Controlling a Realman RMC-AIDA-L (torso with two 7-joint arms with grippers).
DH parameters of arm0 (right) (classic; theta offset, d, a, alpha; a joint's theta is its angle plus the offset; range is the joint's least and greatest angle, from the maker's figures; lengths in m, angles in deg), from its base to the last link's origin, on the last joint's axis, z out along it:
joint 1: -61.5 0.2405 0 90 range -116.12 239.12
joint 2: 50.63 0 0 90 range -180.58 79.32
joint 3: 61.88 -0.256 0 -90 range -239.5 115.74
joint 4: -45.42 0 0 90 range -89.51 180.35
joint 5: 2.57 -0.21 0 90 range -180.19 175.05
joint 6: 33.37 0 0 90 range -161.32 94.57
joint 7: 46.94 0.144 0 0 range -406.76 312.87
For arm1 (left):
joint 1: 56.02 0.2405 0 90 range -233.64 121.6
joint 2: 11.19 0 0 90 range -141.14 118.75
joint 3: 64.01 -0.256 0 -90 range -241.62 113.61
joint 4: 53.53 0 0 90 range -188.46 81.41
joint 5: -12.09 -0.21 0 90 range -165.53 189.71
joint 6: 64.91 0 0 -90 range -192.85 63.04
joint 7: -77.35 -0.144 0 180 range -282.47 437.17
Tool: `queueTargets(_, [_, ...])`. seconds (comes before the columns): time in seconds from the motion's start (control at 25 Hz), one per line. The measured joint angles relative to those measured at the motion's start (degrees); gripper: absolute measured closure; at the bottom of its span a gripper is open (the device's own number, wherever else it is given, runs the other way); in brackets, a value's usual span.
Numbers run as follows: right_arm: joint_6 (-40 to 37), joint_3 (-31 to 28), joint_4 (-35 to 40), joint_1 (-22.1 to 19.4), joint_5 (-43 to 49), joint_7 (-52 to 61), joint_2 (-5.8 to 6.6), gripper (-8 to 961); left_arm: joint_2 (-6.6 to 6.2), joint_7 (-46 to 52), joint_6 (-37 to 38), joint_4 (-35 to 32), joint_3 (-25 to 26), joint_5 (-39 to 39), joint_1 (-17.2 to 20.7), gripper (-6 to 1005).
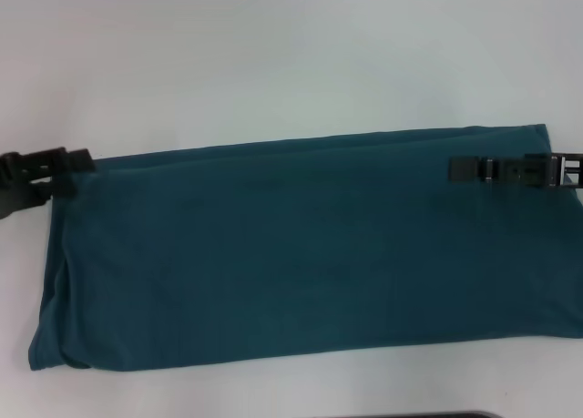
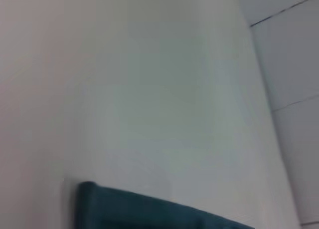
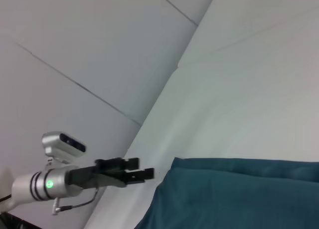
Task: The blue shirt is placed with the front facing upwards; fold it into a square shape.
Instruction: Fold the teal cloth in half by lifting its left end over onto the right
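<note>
The blue shirt (image 1: 301,249) lay folded into a long band across the white table (image 1: 273,54) (plain side up), the left gripper (image 1: 80,161) at its far left corner and the right gripper (image 1: 465,169) over its far right end, neither's grip discernible.

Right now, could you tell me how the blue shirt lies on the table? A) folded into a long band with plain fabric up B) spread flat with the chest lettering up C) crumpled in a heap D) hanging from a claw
A: the blue shirt is a long plain band across the table, no lettering showing.
</note>
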Motion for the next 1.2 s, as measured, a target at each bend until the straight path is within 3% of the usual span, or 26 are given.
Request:
queueTargets(0.2, [0.02,-0.03,0.00,-0.19,-0.43,0.01,0.00,106,-0.40,0.00,5.79,1.21,-0.19,-0.26,1.52,323])
queueTargets(0.56, [0.35,-0.03,0.00,-0.11,-0.44,0.01,0.06,106,0.94,2.72,-0.34,0.51,-3.85,-7.35,1.09,323])
queueTargets(0.68, [0.37,-0.02,0.00,-0.10,-0.44,0.01,0.07,106,0.69,2.87,-0.49,0.51,-3.53,-7.35,0.97,323])
queueTargets(0.92, [0.42,-0.02,0.00,-0.33,-0.44,0.03,0.12,106,-0.98,3.21,1.70,0.43,-1.82,-6.80,1.09,324])
queueTargets(1.2, [0.50,-0.02,0.00,-0.31,-0.43,0.64,0.09,106,-1.14,3.44,2.64,0.03,-2.17,-7.26,0.90,324])
